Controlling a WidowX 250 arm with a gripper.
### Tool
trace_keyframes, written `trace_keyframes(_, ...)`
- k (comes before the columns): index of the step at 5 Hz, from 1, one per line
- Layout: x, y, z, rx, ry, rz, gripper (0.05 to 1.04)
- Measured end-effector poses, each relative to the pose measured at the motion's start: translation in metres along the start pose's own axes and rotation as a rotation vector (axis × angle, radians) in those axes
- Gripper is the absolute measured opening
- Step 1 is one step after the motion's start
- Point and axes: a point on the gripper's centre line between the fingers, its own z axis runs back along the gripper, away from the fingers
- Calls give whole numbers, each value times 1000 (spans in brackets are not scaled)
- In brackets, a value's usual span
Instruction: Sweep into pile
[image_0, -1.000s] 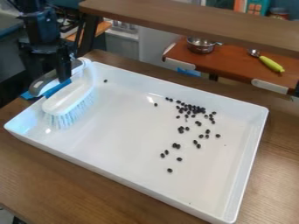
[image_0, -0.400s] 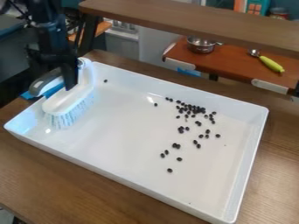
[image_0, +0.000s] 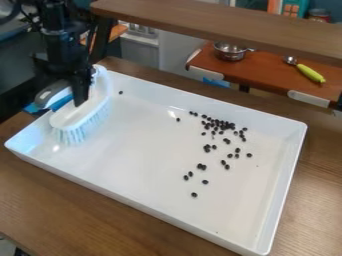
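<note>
My black gripper (image_0: 75, 92) hangs at the upper left, low over the brush and overlapping its handle and back; how its fingers stand is hidden from this angle. The white brush (image_0: 85, 114) with pale blue bristles and a grey and blue handle leans in the left corner of the white tray (image_0: 150, 204), bristles down toward the tray floor. Small black beans (image_0: 220, 123) lie scattered over the tray's right half, densest toward the back. One lone bean (image_0: 121, 92) is near the back left wall.
The tray rests on a brown wooden table (image_0: 80, 215). A wooden shelf edge (image_0: 220, 22) crosses the top. Behind it, a metal pot (image_0: 230, 51) and a spoon with a green handle (image_0: 311, 73) sit on a reddish-brown board.
The gripper has moved right and slightly down onto the brush. The brush has shifted very slightly, and the beans have stayed put.
</note>
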Motion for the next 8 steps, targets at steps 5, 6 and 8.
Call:
trace_keyframes(5, 27, -58, -2, -146, 170, 4, 488)
trace_keyframes(6, 25, -83, -1, -174, 189, -29, 488)
trace_keyframes(8, 8, -144, 2, -234, 216, -116, 488)
